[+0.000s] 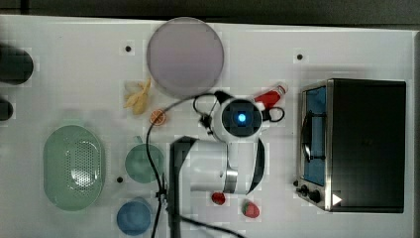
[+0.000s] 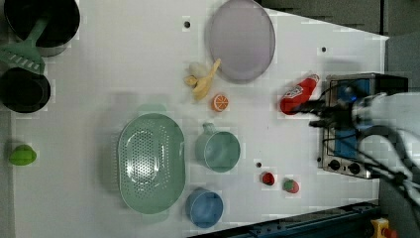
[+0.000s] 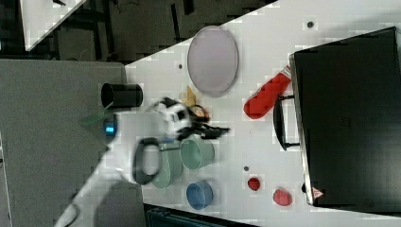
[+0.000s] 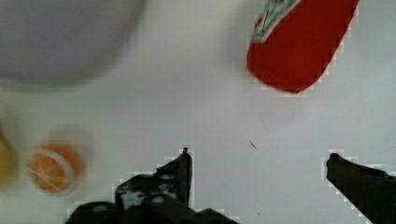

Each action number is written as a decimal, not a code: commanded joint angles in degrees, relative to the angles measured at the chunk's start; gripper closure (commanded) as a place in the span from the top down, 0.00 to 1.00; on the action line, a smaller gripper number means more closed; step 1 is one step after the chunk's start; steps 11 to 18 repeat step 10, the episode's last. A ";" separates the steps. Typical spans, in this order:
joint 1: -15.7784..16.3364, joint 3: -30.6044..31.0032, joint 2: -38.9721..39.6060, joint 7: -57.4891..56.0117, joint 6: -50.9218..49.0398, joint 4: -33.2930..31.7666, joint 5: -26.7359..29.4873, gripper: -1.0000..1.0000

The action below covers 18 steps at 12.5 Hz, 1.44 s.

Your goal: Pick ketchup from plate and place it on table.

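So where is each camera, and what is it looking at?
Top view: high above, looking straight down at the table; the arm's white body and blue-lit wrist cover the middle.
Left view: up high, angled down; the arm reaches in from the left view's right toward the ketchup.
Right view: up high, from another side; the arm comes in from the right view's lower left.
Wrist view: on the arm, close above the table; the open gripper has bare table between its fingers, the ketchup's red end beyond the fingertips.
Shared: all four show the ketchup lying on the table beside the bare plate.
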 commanded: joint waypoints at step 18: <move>0.03 0.59 -8.28 21.85 -40.58 31.78 -0.01 1.00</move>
